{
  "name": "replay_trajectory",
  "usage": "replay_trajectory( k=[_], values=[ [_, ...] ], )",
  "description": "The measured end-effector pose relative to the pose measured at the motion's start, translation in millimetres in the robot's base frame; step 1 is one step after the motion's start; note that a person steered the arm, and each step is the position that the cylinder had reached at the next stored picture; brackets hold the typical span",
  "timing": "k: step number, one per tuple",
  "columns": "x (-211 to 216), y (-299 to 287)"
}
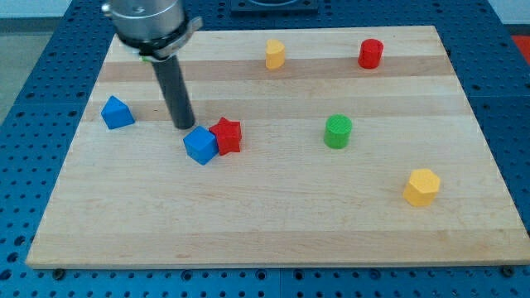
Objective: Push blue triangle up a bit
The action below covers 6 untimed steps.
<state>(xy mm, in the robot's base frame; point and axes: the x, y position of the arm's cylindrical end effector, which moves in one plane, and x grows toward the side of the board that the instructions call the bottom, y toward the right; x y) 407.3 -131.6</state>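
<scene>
Toward the left half of the surface [265, 240], a little above mid-height, my tip [184, 126] rests on the wood; I have no hand to open or close, only this dark rod, and it holds nothing. Just below and to the right of my tip sits a blue cube [200, 145], close enough that I cannot tell whether we touch, and a red star-shaped block [226, 136] presses against the cube's right side. The blue triangle [117, 112], the block I am meant to push, lies nearer the left edge, apart from my tip and at about its height. By my judgement the push has not begun: I would need to get below the triangle and then drive it toward the top edge. Farther out are a green cylinder [338, 132], a yellow block [421, 186] toward the bottom right corner, and a red cylinder [371, 54] and another yellow block [275, 55] near the top edge. No writing or labels are readable anywhere.
</scene>
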Motion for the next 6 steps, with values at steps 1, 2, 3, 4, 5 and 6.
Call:
replay_trajectory(
  k=[1,2,3,4,5,6],
  values=[
    [-19,-1],
    [-32,-19],
    [-43,-39],
    [-51,-55],
    [-51,-64],
    [-51,-64]
  ],
)
